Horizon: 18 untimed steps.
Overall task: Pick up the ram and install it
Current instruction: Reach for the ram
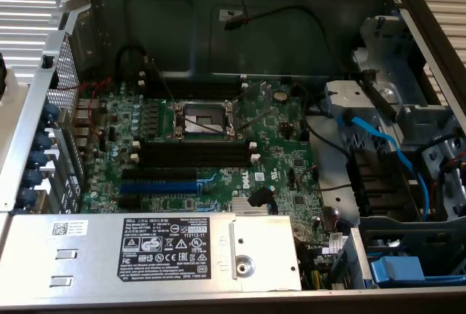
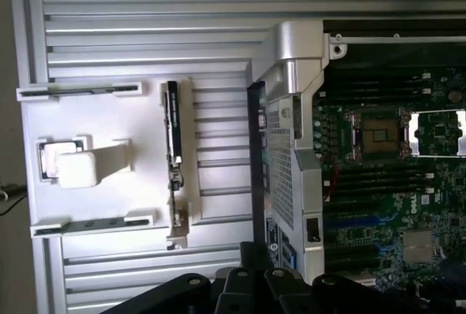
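Two rams [image 2: 173,146] on white holder [image 2: 109,205], ribbed table [image 2: 145,8].

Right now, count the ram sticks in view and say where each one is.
2. The rams sit on edge at opposite sides of the white holder outside the computer case. The memory slots look empty; others may be hidden.

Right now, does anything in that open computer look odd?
The long black memory slots sit empty; the dark-green ram sticks stand on edge in a white holder outside the grey metal case. Nothing looks broken.
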Each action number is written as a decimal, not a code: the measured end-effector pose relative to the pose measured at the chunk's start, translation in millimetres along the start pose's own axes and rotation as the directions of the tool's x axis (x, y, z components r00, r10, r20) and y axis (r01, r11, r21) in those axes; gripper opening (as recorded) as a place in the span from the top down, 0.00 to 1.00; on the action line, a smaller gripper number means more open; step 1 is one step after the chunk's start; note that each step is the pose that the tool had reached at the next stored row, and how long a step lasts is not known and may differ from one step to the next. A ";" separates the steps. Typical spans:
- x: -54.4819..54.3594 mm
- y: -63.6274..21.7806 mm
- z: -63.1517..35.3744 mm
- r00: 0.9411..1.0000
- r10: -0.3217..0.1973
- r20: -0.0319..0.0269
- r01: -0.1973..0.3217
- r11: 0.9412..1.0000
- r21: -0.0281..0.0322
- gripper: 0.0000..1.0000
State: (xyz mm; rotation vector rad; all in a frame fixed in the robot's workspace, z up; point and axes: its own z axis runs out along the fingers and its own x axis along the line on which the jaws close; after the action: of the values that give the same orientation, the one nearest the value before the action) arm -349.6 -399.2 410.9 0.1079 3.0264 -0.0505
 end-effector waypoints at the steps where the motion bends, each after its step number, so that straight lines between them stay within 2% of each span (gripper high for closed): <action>1: 4.4 -0.4 -0.5 1.000 0.000 0.000 0.000 1.000 0.000 0.89; 4: 15.6 -1.4 -1.7 1.000 -0.001 -0.001 0.001 1.000 0.000 0.89; 9: 30.2 -2.8 -3.4 1.000 -0.005 -0.008 0.005 1.000 0.000 0.89; 10: 32.5 -2.9 -3.6 1.000 -0.006 -0.010 0.006 1.000 0.000 0.89; 14: 35.8 -3.2 -4.0 1.000 -0.013 -0.028 0.013 1.000 0.001 0.89; 17: 36.7 -2.8 -4.0 0.999 -0.021 -0.035 0.021 1.000 0.001 0.89; 18: 38.0 -2.8 -4.1 0.999 -0.025 -0.036 0.025 1.000 0.000 0.89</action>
State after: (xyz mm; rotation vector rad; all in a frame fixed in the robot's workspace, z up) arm -387.9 -399.2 410.8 0.0718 3.0636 -0.0521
